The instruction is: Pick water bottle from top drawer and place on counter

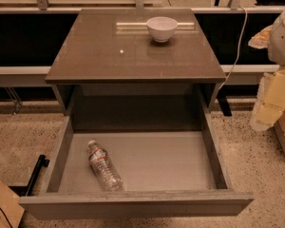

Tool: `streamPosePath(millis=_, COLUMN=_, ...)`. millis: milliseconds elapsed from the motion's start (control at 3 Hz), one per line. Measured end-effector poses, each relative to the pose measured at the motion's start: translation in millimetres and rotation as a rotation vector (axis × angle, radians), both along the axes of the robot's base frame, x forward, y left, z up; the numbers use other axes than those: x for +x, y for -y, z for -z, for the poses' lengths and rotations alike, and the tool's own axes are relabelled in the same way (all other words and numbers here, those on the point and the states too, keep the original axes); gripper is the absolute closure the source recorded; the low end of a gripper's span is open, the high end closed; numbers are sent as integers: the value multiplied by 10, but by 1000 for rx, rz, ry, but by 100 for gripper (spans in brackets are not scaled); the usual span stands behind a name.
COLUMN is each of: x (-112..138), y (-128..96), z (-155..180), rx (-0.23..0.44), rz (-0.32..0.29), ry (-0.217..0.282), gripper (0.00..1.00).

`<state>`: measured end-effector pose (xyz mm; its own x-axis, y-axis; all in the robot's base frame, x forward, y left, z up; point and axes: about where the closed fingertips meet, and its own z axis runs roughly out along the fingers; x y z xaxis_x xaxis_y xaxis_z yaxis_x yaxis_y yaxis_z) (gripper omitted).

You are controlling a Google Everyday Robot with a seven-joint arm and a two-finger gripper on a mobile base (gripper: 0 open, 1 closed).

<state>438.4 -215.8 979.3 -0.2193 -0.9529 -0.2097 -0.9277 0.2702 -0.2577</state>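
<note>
While the water bottle (104, 165) lies near-left in the top drawer (175, 160), the gripper (270, 101) hangs at right; it is open.

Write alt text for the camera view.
A water bottle lies on its side in the open top drawer, near its front left. A white bowl sits on the counter above; the gripper hangs at the right edge, clear of both.

Nothing legible: red-and-white label band on the water bottle (104, 167), lower left of frame, unreadable. No readable marking on the gripper (274, 99), right edge.
</note>
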Motion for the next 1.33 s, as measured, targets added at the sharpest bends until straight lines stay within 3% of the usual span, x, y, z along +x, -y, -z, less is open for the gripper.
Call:
streamPosePath(millis=333, x=146, y=-170, z=155, rx=30, rz=14, ry=25, gripper=0)
streamPosePath(millis=667, x=148, y=-170, z=150, rx=30, rz=14, ry=27, gripper=0)
streamPosePath(millis=1000, x=203, y=-179, z=265, rx=60, rz=93, ry=7, gripper=0)
streamPosePath(millis=1333, x=431, y=-512, z=549, rx=123, rz=155, ry=-29, gripper=0)
